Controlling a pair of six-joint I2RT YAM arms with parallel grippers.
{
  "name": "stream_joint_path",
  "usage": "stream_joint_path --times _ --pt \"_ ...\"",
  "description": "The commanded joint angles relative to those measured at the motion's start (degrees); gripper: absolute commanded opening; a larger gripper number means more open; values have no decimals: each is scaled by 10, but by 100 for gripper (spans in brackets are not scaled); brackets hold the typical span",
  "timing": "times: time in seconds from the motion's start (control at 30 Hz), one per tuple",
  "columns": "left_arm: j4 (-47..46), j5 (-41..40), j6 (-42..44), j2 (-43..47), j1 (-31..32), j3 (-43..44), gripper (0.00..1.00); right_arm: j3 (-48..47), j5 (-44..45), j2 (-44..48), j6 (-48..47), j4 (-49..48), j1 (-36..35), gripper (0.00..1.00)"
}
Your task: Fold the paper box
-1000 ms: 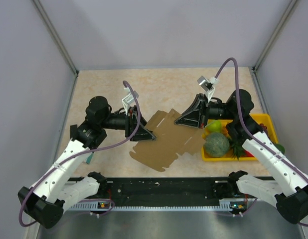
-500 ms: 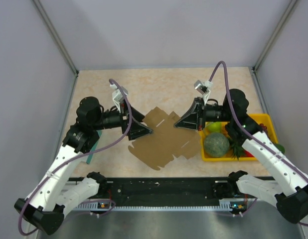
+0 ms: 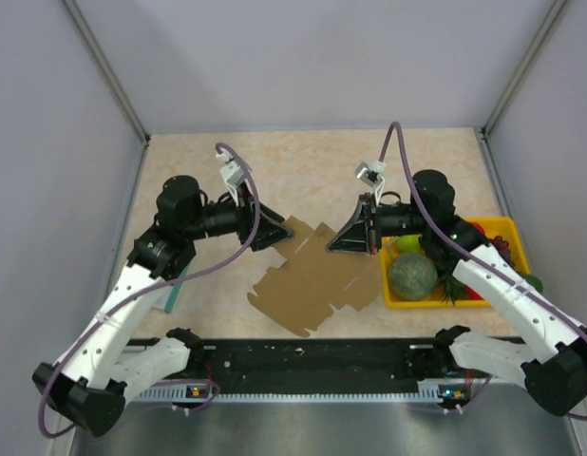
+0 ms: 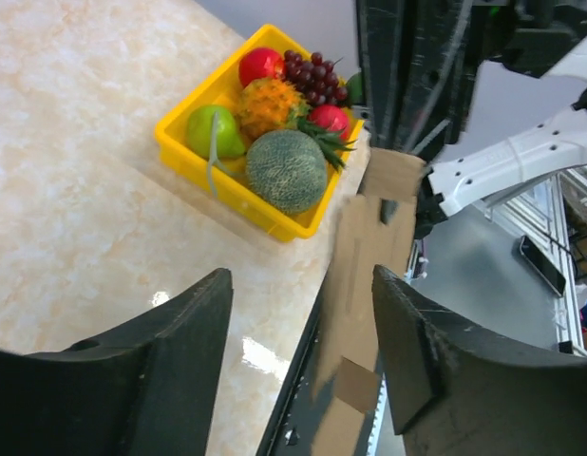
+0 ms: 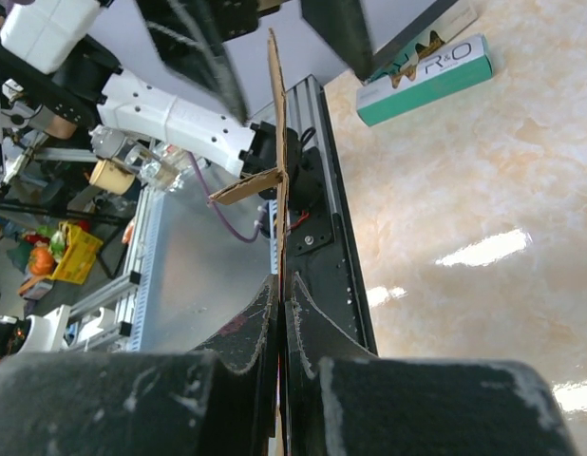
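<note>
Grip comes first: our right gripper point(image 5: 279, 290) is clenched on the paper box point(image 5: 274, 152), whose thin brown sheet runs edge-on out from between the fingertips and away ahead of them. Our left gripper point(image 4: 301, 294) stands released, fingers spread with nothing between them. The sheet lies just ahead of its tips, a little toward its right finger. From above, the box is spread largely flat in the air between the two grippers, with a flap already standing out at an angle.

To do this step well, we judge that the right should hold firm as an anchor. The left should close on a flap near a crease line rather than mid-panel, so the fold follows the score and the board does not buckle. It should go slowly, without tugging against the other grip.

Beyond the left fingertips sits the yellow tray point(image 4: 227, 185) of fruit, a melon point(image 4: 286, 169) nearest — down on the table, lower than the sheet. Far beyond the right fingertips lies a teal-and-white packet point(image 5: 422, 81), well apart and out of the way.
</note>
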State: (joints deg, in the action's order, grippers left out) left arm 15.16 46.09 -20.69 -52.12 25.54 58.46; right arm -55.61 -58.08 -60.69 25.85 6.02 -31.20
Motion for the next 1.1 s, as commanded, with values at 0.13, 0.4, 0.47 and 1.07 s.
stream_joint_path --times 0.13,0.4,0.47,1.07 --pt "-12 29 23 -61 -1 16 38 -16 35 -6 -38 34 -14 0" --pt "-66 1 41 -26 0 -40 0 -45 123 -15 -94 132 -14 32" --pt "-63 2 47 -28 0 -43 0 -45 140 -11 -104 146 -14 34" --pt "-142 -45 -6 -65 -1 -99 7 -39 222 -5 -140 186 -27 0"
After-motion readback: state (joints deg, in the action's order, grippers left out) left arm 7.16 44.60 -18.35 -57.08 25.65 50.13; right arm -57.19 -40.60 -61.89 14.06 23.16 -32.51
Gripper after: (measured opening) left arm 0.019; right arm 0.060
